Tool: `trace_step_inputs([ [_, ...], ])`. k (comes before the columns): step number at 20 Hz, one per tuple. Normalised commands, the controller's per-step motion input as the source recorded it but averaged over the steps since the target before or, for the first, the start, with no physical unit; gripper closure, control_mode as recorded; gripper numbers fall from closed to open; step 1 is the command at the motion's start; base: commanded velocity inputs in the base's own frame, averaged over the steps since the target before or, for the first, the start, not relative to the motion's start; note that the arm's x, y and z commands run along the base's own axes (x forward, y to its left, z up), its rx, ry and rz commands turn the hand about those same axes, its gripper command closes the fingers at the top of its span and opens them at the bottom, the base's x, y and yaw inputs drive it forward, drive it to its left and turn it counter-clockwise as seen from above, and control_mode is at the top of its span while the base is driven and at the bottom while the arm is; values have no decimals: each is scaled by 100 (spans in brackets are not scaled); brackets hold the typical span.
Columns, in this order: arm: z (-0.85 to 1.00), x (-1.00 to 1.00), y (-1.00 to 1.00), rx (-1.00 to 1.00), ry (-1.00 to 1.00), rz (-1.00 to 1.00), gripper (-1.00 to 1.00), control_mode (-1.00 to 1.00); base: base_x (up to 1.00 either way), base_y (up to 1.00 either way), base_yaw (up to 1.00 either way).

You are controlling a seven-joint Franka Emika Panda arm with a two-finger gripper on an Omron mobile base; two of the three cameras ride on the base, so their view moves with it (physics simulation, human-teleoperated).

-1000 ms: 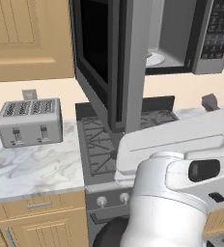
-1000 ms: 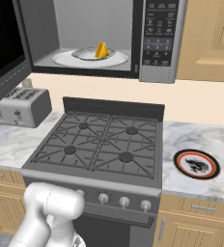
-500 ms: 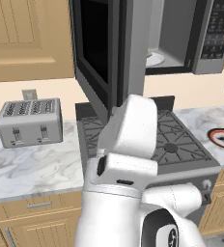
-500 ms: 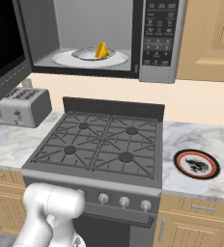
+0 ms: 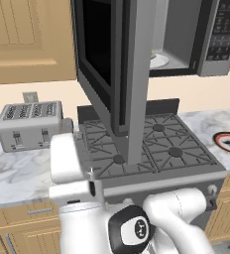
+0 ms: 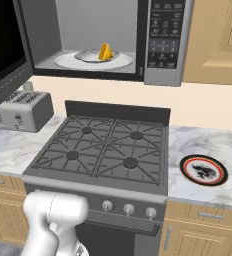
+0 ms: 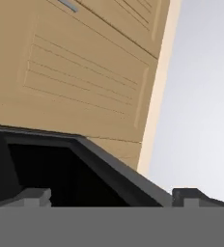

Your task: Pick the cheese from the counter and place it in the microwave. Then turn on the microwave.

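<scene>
Cheese [image 6: 105,51]: small yellow-orange wedge, upright, point up. Sits on the white turntable [image 6: 68,61] inside the microwave [image 6: 163,42], toward the right of the cavity. Microwave door [image 5: 112,64] swung wide open, black glass, out over the stove [image 6: 103,150]. Gripper [image 7: 111,195]: jaws spread wide, empty, touching nothing; tan cabinet door [image 7: 80,72] ahead of it.

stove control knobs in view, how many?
3, in a row on the front panel of the stove in the right base view: left, middle, right. The arm may hide more.
</scene>
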Motion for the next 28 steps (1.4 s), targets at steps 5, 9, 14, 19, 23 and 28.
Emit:
trace_step_inputs([
  [5, -42, 15, 75, -13, 11, -1, -100, -100, 0, 0, 0],
  [9, -34, 2, 62, 0, 15, -2, -100, -100, 0, 0, 0],
  [14, -18, 0, 42, 5, 18, -3, -100, -100, 0, 0, 0],
  [19, -11, 4, 20, 14, 22, -3, -100, -100, 0, 0, 0],
  [23, 0, 12, 1, 19, 23, 0, -100, -100, 0, 0, 0],
  [28, 4, 22, -6, 21, 21, 0, -100, -100, 0, 0, 0],
])
